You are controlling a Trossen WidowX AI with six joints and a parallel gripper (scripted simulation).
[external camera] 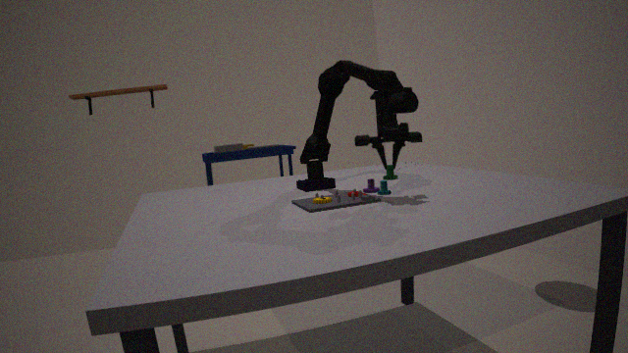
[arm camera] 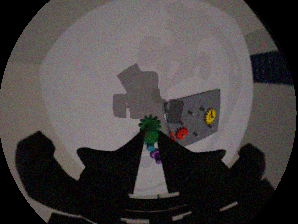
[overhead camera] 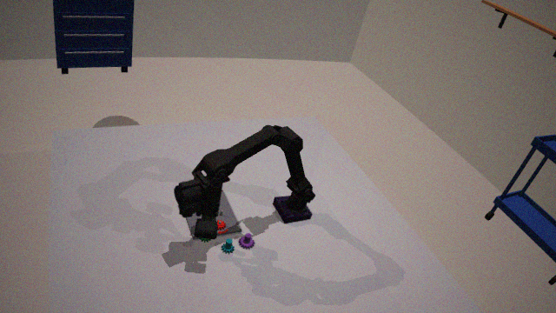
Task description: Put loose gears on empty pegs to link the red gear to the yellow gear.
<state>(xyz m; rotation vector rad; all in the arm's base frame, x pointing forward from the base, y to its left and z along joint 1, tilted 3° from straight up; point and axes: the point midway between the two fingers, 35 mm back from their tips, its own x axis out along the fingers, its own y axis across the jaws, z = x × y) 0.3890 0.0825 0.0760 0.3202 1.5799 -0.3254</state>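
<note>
My gripper (external camera: 391, 168) (arm camera: 150, 132) is shut on the knob of the green gear (overhead camera: 205, 238) (external camera: 390, 176) (arm camera: 150, 123), held upright above the table, just off the board's red-gear end. The teal gear (overhead camera: 228, 248) (external camera: 384, 190) (arm camera: 150, 148) and purple gear (overhead camera: 247, 242) (external camera: 370, 188) (arm camera: 156, 156) stand on the table beside the board. The grey board (overhead camera: 230, 213) (external camera: 314, 209) (arm camera: 212, 99) carries the red gear (overhead camera: 221, 224) (external camera: 355, 193) (arm camera: 182, 131), the yellow gear (external camera: 322, 200) (arm camera: 210, 113) and several bare pegs. The arm hides the yellow gear in the top view.
The arm's base (overhead camera: 292, 209) (external camera: 315, 184) stands on the table near the board. The arm's shadow falls across part of the board. A blue cabinet (overhead camera: 93, 35), a blue cart (overhead camera: 527, 213) and a wall rail (overhead camera: 517, 17) (external camera: 118, 91) are away from the table.
</note>
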